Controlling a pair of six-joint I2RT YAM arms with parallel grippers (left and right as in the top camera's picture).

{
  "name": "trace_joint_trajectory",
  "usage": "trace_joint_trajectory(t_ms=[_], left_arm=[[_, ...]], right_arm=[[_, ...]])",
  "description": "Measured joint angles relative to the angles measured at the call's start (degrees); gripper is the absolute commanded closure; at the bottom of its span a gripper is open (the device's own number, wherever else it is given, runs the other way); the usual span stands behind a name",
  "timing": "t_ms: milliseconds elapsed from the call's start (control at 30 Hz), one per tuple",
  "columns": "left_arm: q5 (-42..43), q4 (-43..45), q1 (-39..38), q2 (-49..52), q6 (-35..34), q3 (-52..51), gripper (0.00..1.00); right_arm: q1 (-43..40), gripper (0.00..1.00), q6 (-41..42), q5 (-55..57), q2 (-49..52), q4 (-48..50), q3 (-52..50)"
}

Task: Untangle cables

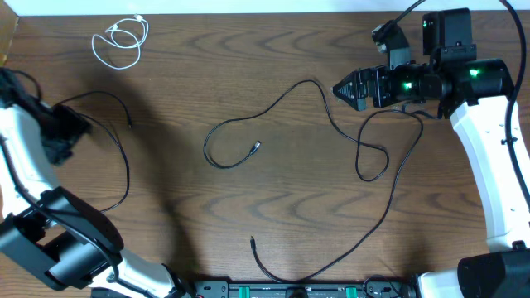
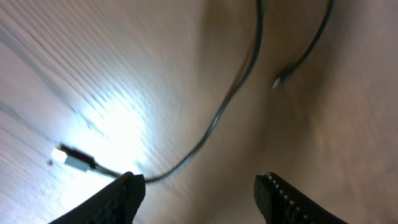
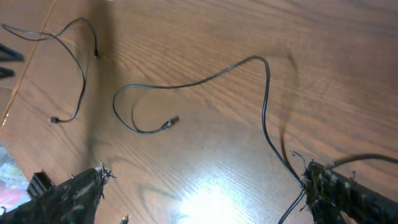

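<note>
Wooden table, black cables partly cut off, left fingers and right fingers spread.

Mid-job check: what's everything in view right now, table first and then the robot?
white cord: one, white, coiled at the far left of the table
left cable: one, black, loose arc beside the left gripper
middle cable: one, black, looping across the centre, plug end lying free
front cable: one, black, curving from front centre up toward the right gripper; whether it joins the middle cable there, I cannot tell
table: one, brown wood grain, under everything
left arm: one, white and black, left edge
right arm: one, white and black, right edge
left gripper: one, black, open, well above the left cable
right gripper: one, black, open, over the middle cable
</note>
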Motion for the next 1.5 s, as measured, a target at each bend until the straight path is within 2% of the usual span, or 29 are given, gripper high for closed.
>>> trace_joint_trajectory(t_ms=[133,367,667,800,900,1067,1233,1400,1467,1500], left_arm=[[-4.7,0.1,-3.5,0.0,1.2,-5.7,0.37],[-15.0,4.8,-7.1,0.1,5.3,-12.7,0.13],[-16.9,9.3,-9.9,0.3,12.3,-20.7,0.14],[-17.0,12.1,-10.1,0.4,14.8,-24.0,0.24],[-16.9,14.7,-10.1,0.4,15.9,-26.3,0.42],[-16.9,18.8,-10.1,0.7,17.5,-29.7,0.43],[-14.9,19.6,-10.0,0.8,19.1,-30.6,0.51],[-13.2,19.7,-10.1,1.2,20.2,-30.5,0.74],[-12.2,19.7,-10.1,1.4,20.5,-30.4,0.88],[-11.5,19.7,-10.2,1.4,20.7,-30.4,0.91]], right_arm=[[0.0,0.01,-0.4,0.0,0.0,0.4,0.0],[0.0,0.01,-0.5,0.0,0.0,0.4,0.0],[0.0,0.01,-0.5,0.0,0.0,0.7,0.0],[0.0,0.01,-0.5,0.0,0.0,0.7,0.0],[0.0,0.01,-0.5,0.0,0.0,0.7,0.0],[0.0,0.01,0.4,0.0,0.0,0.8,0.0],[0.0,0.01,1.0,0.0,0.0,0.8,0.0],[0.0,0.01,1.0,0.0,0.0,0.8,0.0],[0.0,0.01,1.0,0.0,0.0,0.7,0.0],[0.0,0.01,1.0,0.0,0.0,0.8,0.0]])
